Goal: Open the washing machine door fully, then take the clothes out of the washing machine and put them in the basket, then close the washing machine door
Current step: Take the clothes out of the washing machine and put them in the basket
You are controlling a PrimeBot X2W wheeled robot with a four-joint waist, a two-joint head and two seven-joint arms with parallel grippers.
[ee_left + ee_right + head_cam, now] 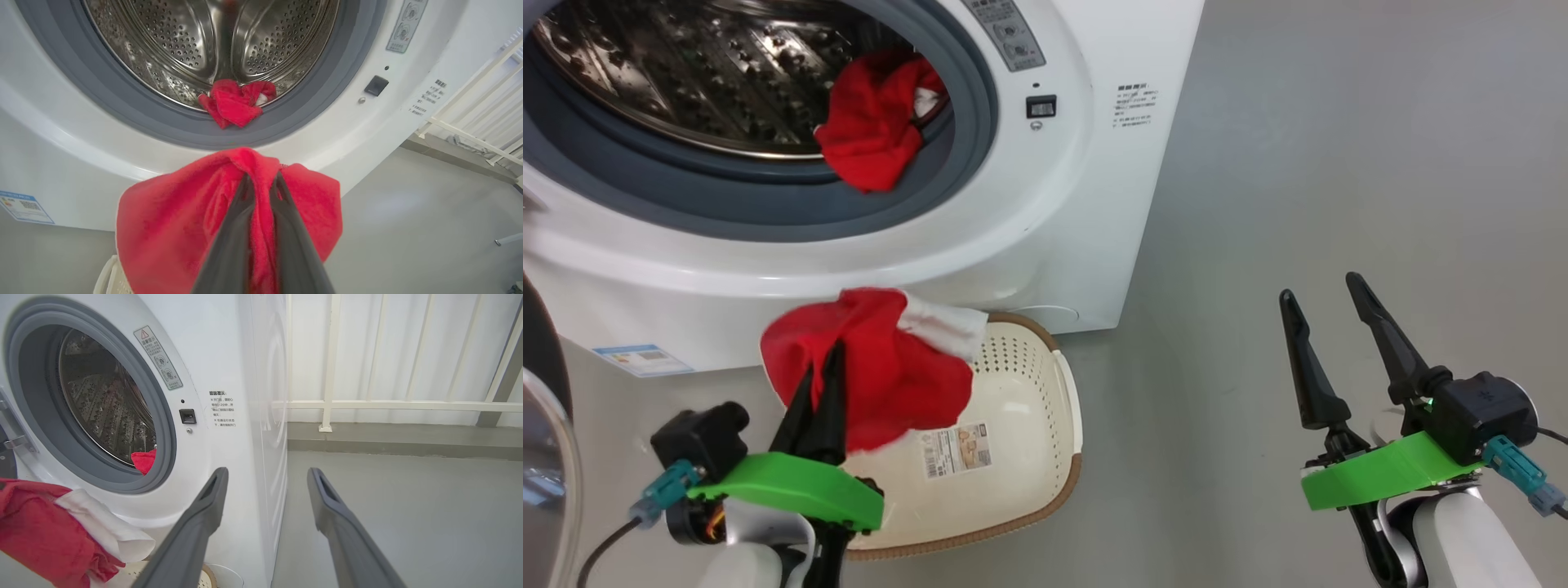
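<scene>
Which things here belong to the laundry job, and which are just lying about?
Job: washing machine; its open door; red garment pinched in left gripper; second red garment at the drum's lip; basket.
Just there: white railing; open right gripper, idle.

The clothes (890, 384) are soft cloth, the basket (1029, 392) matt perforated plastic, the washing machine (1045, 220) glossy (drum (686, 73): shiny steel).

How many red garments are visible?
2. The first garment hangs from the left gripper above the basket; the second garment lies at the drum lip. Others may be hidden.
</scene>
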